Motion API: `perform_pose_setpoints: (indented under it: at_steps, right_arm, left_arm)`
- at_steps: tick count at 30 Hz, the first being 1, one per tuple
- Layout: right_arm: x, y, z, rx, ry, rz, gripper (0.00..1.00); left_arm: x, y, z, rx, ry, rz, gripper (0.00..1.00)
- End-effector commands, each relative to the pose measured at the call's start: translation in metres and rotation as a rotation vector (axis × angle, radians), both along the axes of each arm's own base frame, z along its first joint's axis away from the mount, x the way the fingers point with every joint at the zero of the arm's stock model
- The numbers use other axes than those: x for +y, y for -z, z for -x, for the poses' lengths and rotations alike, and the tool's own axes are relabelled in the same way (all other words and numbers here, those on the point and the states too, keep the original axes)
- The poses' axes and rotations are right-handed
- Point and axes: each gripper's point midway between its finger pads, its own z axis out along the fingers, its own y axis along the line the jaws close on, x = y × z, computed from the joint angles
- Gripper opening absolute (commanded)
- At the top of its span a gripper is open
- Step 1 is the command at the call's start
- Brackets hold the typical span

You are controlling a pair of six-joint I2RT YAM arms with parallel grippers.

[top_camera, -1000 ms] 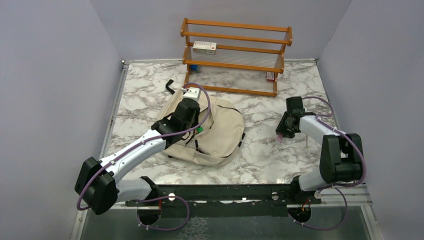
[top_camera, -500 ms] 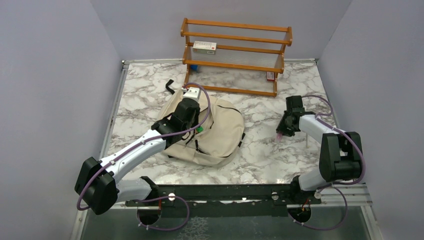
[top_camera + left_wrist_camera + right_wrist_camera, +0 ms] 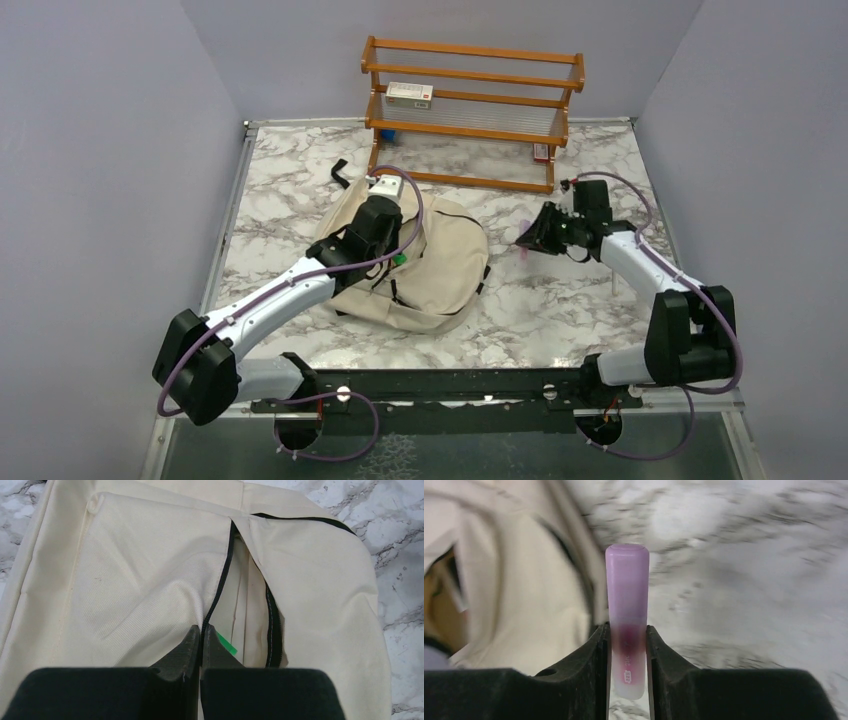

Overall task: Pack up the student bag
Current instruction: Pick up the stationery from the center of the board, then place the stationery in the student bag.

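Right of the student bag [image 3: 440, 270] on the desk [image 3: 560, 310], the right end effector [image 3: 532, 238], clamped on a purple tube [image 3: 626, 580], should enter beside the zipper edge [image 3: 224, 570] the left end effector [image 3: 201, 632] pinches.

A lab test booth: plain grey walls [image 3: 100, 150] enclose a marble-patterned desk [image 3: 560, 320] bearing a wooden rack [image 3: 470, 98].

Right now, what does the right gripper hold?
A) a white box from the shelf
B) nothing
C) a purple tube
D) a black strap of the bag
C: in the right wrist view the right gripper has its fingers closed on the lower end of a purple tube, which sticks out beyond them.
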Motion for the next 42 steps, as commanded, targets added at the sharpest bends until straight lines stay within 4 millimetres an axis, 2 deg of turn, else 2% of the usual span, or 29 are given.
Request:
perform_pose_setpoints:
  at_steps: [1,6,12,14,18,22,34,42]
  right_arm:
    - [0.075,-0.072,-0.004,-0.178,-0.280,-0.206,0.01]
    - [0.136,-0.093,0.007,-0.200,-0.448,-0.260,0.01]
    - [0.206,-0.096,0.030,-0.155,-0.579,-0.337,0.01]
    - [0.225,-0.095,0.037,-0.128,-0.616,-0.358,0.01]
    - [0.250,-0.088,0.043,-0.064,-0.671,-0.342,0.01]
    - [0.262,-0.081,0.045,-0.016,-0.686,-0.322,0.01]
    - [0.270,-0.062,0.044,0.075,-0.688,-0.317,0.01]
    - [0.279,-0.065,0.037,0.067,-0.684,-0.344,0.01]
  left_arm:
    - [-0.016,-0.019,-0.010,-0.050,0.021,0.077,0.00]
    - [-0.016,-0.018,-0.009,-0.046,0.021,0.081,0.00]
    - [-0.013,-0.023,-0.009,-0.060,0.007,0.085,0.00]
    - [-0.010,-0.024,-0.009,-0.066,-0.001,0.085,0.00]
    - [-0.007,-0.025,-0.007,-0.072,-0.008,0.081,0.00]
    - [-0.004,-0.027,-0.006,-0.080,-0.016,0.083,0.00]
    - [-0.001,-0.028,-0.004,-0.085,-0.022,0.081,0.00]
    - [-0.003,-0.028,-0.004,-0.083,-0.012,0.085,0.00]
